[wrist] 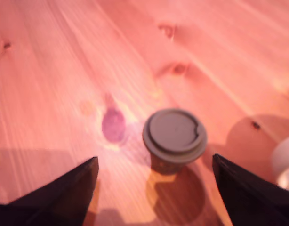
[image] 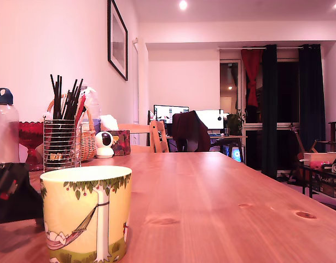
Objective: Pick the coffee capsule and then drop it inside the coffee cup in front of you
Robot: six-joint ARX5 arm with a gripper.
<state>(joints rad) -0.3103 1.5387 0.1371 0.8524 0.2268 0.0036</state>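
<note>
- Gripper: wrist view shows two dark finger tips spread wide, nothing between them touching either one. Released, holding nothing.
- Coffee capsule: stands on the wood table w/ its wide rimmed end up, grey in this light. Sits in the gap between the fingers, nearer the one at the frame's right edge, clear of both. Tips look above the wood, not on it; height can't be judged.
- Capsule casts a dark shadow on the wood toward the camera; a purple-tinted knot in the grain lies just beside it.
- Pale rounded obj at the wrist view's edge, cut off by the frame; its own round shadow lies near the capsule. Can't ID it.
- Exterior view: the capsule can't be made out there.
- Coffee cup: yellow mug w/ white tree trunk, green leaves, hammock print; upright on the table, close to the camera, at the exterior view's left. Inside not visible from this angle.
- Black bulky obj just behind the mug at the exterior view's left edge: the gripper.
- Further back, same side: wire-mesh holder w/ black sticks, clear bottle w/ blue cap, wicker basket, small white round gadget.
- Background: framed picture on wall, monitors lit, dark curtains.
</note>
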